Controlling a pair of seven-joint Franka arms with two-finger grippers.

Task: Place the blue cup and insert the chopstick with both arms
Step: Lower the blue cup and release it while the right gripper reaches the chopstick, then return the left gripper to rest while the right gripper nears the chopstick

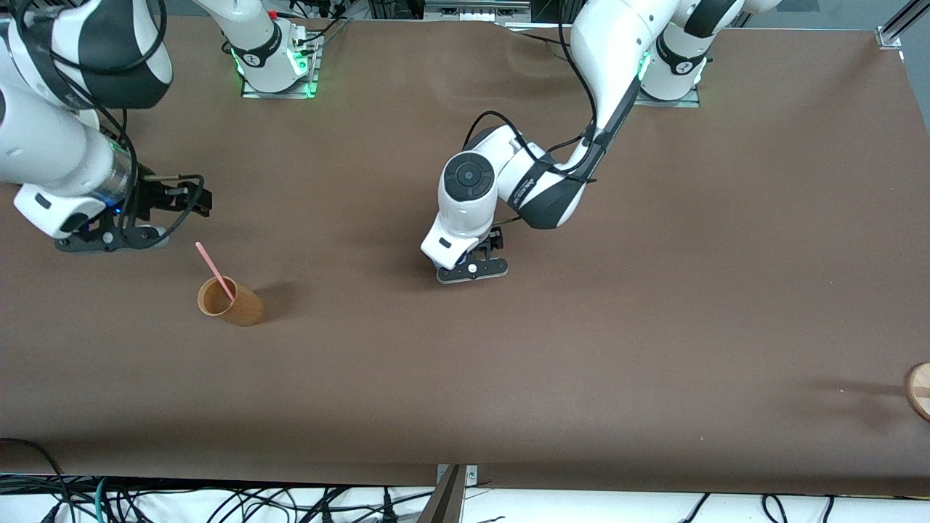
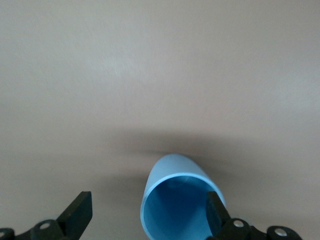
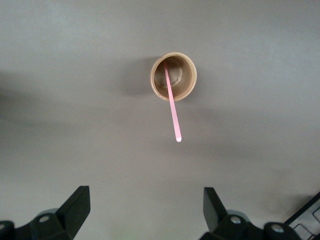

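The blue cup [image 2: 175, 172] shows only in the left wrist view, mouth toward the camera; in the front view the left hand hides it. My left gripper [image 1: 472, 270] [image 2: 148, 214] is low over the table's middle and open: one finger [image 2: 216, 209] is at the cup's rim, the other [image 2: 79, 212] is clear of the cup. The pink chopstick [image 1: 215, 271] [image 3: 172, 106] leans in an orange-brown cup [image 1: 240, 305] [image 3: 186, 80] toward the right arm's end. My right gripper [image 1: 197, 197] [image 3: 145, 210] is open and empty, in the air beside that cup.
A round wooden object [image 1: 920, 391] lies at the table's edge at the left arm's end. A metal bracket [image 1: 450, 488] and cables sit at the table's edge nearest the front camera.
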